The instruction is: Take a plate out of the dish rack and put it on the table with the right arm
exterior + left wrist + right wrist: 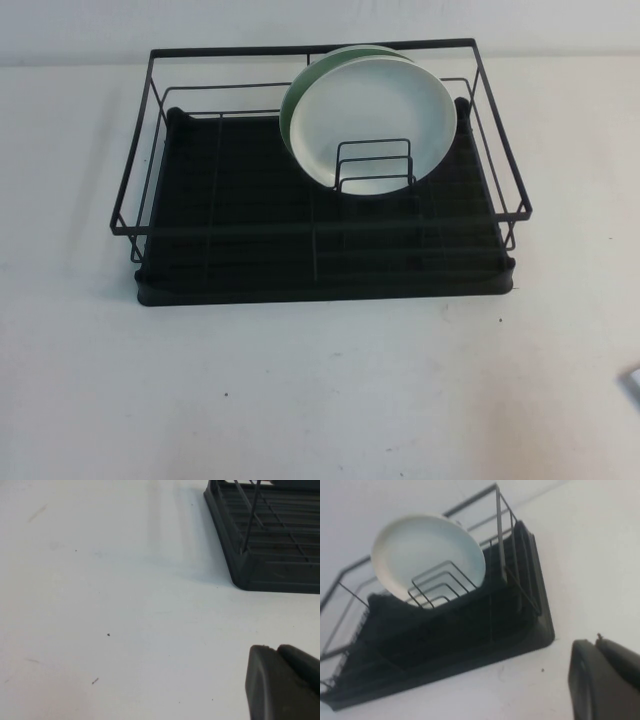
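Observation:
The white plate (385,115) stands on edge in the small wire holder (375,165) at the back right of the black dish rack (300,222). In the right wrist view the plate (427,550) faces the camera inside the rack (520,625). My right gripper (596,642) is shut and empty, over the white table (600,555) off the rack's near right corner, well apart from the plate. My left gripper (275,650) is shut and empty over the table (100,605), near the rack's front left corner (270,575). Neither gripper shows in the high view.
A greener plate (295,100) stands right behind the white one, only its rim showing. The rack's wire walls rise around both plates. Open white table (300,390) lies in front of the rack and to both sides. A small pale shape (632,385) sits at the right edge.

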Robot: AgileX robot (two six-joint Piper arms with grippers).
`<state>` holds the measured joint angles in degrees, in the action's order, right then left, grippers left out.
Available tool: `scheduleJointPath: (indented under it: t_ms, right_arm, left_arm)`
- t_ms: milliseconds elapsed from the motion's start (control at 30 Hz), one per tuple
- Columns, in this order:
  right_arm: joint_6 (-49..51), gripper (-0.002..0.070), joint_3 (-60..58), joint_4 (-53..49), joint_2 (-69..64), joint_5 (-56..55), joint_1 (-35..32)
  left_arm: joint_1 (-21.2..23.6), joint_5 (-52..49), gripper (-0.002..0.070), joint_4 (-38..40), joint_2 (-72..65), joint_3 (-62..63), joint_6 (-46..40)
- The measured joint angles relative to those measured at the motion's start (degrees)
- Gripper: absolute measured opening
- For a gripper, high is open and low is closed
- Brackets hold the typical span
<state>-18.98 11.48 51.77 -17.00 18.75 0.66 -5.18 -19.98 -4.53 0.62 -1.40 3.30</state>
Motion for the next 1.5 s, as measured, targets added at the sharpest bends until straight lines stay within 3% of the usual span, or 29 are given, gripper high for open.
scheduleJointPath:
  t_ms: [300, 533, 767, 1033, 1167, 1333, 1500]
  right_arm:
    - [-21.34, -0.0018, 25.14, 0.5, -33.76, 8.67, 0.0]
    - [-30.85, -0.0018, 43.19, 4.0, -52.15, 11.96, 0.0]
    - [-37.5, -0.0018, 55.42, 6.98, -63.79, 16.31, 0.75]
    - [-44.17, -0.0009, 64.36, 3.63, -72.39, 17.08, 9.26]
    - [-44.7, 0.0069, 68.83, -2.19, -75.92, 17.53, 12.94]
    - [-44.93, 0.0265, 73.79, -4.94, -80.64, 17.44, 15.18]
    - [-49.94, 0.0338, 77.98, -5.53, -84.81, 16.55, 15.6]
  left_arm:
    - [0.0, 0.0, -0.0004, 0.0, 0.0, 0.0, 0.0]
    - [0.0, 0.0, -0.0004, 0.0, 0.0, 0.0, 0.0]
    - [0.0, 0.0, -0.0004, 0.0, 0.0, 0.0, 0.0]
    - [0.0, 0.0, -0.0004, 0.0, 0.0, 0.0, 0.0]
    - [0.0, 0.0, -0.0004, 0.0, 0.0, 0.0, 0.0]
    - [0.0, 0.0, -0.0004, 0.0, 0.0, 0.0, 0.0]
    - [0.0, 0.0, -0.0004, 0.0, 0.0, 0.0, 0.0]
